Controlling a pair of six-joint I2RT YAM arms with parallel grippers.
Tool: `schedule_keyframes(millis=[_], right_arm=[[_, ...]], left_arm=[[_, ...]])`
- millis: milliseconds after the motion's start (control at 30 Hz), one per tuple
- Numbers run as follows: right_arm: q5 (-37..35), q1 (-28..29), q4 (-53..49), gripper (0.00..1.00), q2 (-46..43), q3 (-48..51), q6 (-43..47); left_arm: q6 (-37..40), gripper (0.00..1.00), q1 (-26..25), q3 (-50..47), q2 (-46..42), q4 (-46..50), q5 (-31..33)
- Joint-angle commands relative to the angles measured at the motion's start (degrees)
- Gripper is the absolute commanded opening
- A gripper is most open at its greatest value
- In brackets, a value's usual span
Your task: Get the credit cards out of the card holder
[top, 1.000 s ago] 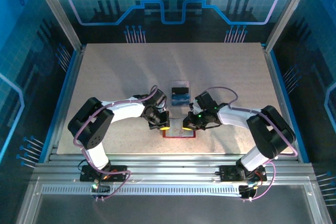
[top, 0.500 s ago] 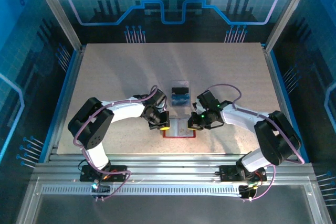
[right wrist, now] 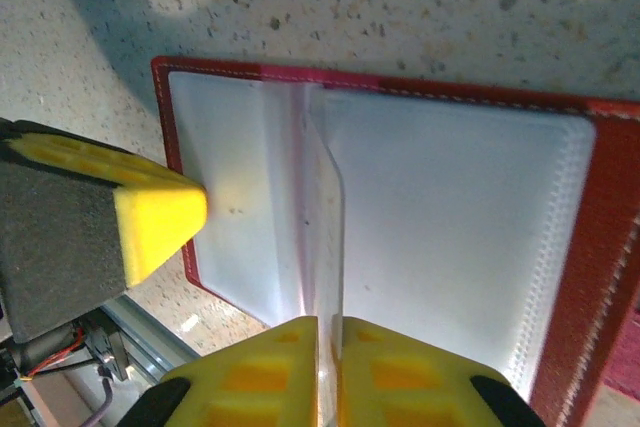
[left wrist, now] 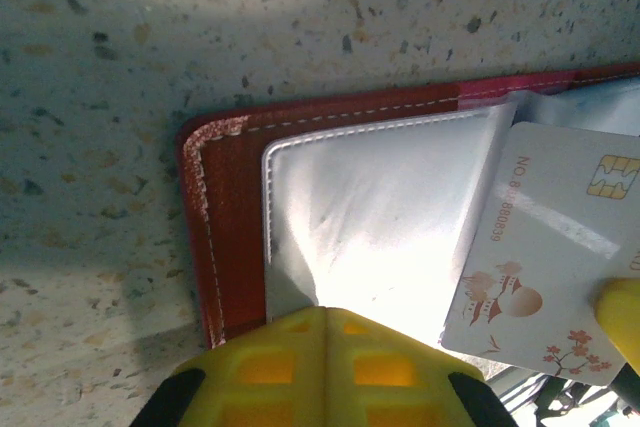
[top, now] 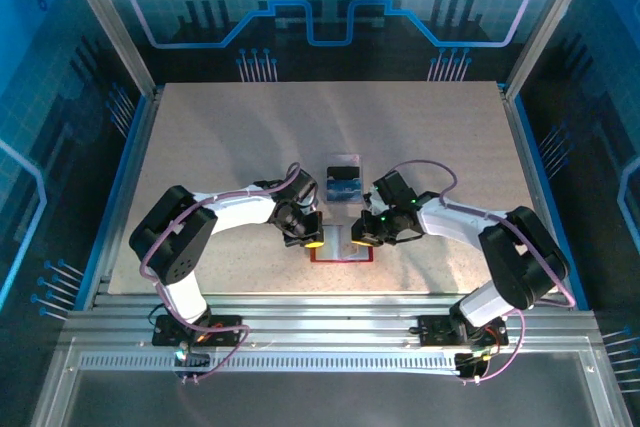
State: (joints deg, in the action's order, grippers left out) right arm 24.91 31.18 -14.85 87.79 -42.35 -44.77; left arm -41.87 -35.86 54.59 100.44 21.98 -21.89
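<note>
The red card holder (left wrist: 235,197) lies open on the table, greyish pockets (right wrist: 450,227) facing up; from above it shows as a red edge (top: 340,259) between the two grippers. My left gripper (left wrist: 322,313) is shut, its tips pressed down on the holder's left pocket. A pale pinkish credit card (left wrist: 545,257) with a gold chip stands tilted over the middle fold. My right gripper (right wrist: 325,323) is slightly open around this card, seen edge-on (right wrist: 327,197) between its yellow fingers. Both grippers (top: 312,243) (top: 360,241) meet over the holder.
A clear plastic tray (top: 342,199) just beyond the holder carries a blue card (top: 342,189) and a dark one (top: 343,169). The table's near edge and metal rails (top: 320,332) run close to the grippers. Open speckled tabletop (top: 220,137) stretches to the far side.
The right arm shifted slightly right, then came back left over the holder and the card. The left gripper has stayed pressed on the holder.
</note>
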Motion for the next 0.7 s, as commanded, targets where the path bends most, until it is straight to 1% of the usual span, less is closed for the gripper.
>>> schedule_keyframes(millis=[0, 233, 367, 600, 667], right_arm=[[1.8, 0.4, 2.1, 0.13, 0.7, 0.7, -1.6], [1.0, 0.5, 1.3, 0.13, 0.3, 0.9, -1.4], [-0.2, 0.4, -0.7, 0.10, -1.0, 0.1, -0.5], [-3.0, -0.4, -8.3, 0.05, -3.7, -3.9, 3.8], [-3.7, -0.8, -10.9, 0.01, -4.2, -5.4, 5.6]], left_arm=[[-0.1, 0.02, -0.2, -0.3, 0.4, -0.5, -1.2], [-0.1, 0.02, -0.8, 1.0, 1.9, -0.7, -2.1], [-0.2, 0.02, -0.9, 1.4, 0.9, -0.2, -1.4], [0.2, 0.03, -0.4, 1.8, -2.8, 1.9, 1.0], [0.2, 0.03, 0.2, 1.3, -4.0, 2.1, 1.6]])
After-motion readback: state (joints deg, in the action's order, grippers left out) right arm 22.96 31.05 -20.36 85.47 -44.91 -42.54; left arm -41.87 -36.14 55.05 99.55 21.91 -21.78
